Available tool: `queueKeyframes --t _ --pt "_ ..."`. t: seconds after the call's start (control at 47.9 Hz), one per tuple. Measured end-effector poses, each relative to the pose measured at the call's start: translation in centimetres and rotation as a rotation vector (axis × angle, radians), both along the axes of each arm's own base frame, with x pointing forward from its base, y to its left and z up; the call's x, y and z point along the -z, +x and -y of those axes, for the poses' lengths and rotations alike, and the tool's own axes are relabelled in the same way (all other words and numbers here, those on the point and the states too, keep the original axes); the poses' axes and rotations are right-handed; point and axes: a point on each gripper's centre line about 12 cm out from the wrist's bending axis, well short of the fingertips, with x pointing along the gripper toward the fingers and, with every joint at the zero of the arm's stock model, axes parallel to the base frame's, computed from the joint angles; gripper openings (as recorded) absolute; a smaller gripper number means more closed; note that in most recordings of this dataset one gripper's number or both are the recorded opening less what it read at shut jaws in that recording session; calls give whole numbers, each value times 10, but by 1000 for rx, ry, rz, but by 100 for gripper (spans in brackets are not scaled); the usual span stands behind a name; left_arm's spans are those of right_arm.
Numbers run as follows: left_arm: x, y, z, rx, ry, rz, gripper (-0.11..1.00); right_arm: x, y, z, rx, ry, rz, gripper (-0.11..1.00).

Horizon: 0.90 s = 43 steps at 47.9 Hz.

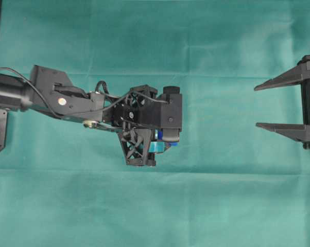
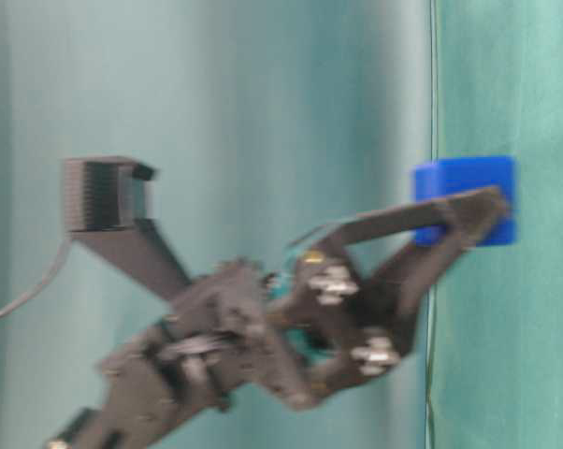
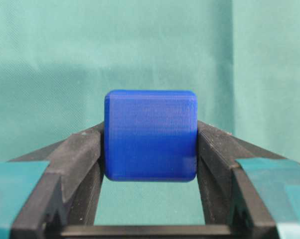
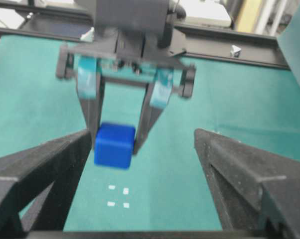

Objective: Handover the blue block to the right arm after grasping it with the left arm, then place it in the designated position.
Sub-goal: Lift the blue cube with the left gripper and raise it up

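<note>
While my left gripper [image 3: 150, 149] clamps the block [image 3: 150, 142] at 3 and 9 o'clock, its glossy, rigid, light body may slip; my right gripper [image 4: 140, 164], gaping empty, should take the free faces.

Left arm: reaches toward the centre, wrist bent down.
Left gripper [image 4: 115, 134]: teal-taped fingers clamped on the blue block [image 3: 150, 135], lifted off the cloth.
Right gripper [image 1: 278, 105]: at the right edge, level, jaws spread wide, holding nothing.

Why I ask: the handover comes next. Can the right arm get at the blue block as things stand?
Probably yes. The right gripper is open, and the blue block, pinched between the left gripper's fingertips, hangs in open air facing it, nothing between them. It must close the gap first.
</note>
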Motion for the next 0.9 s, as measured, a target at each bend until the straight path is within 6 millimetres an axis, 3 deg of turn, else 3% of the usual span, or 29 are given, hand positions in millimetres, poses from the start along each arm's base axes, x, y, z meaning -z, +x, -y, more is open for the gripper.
queueKeyframes --t 0.648,0.898 --pt "-116 -16 -1 4 0 184 47 1 0 0 0 -3 -5 94" --pt "-135 -24 -1 4 -2 229 47 1 0 0 1 -3 -8 94"
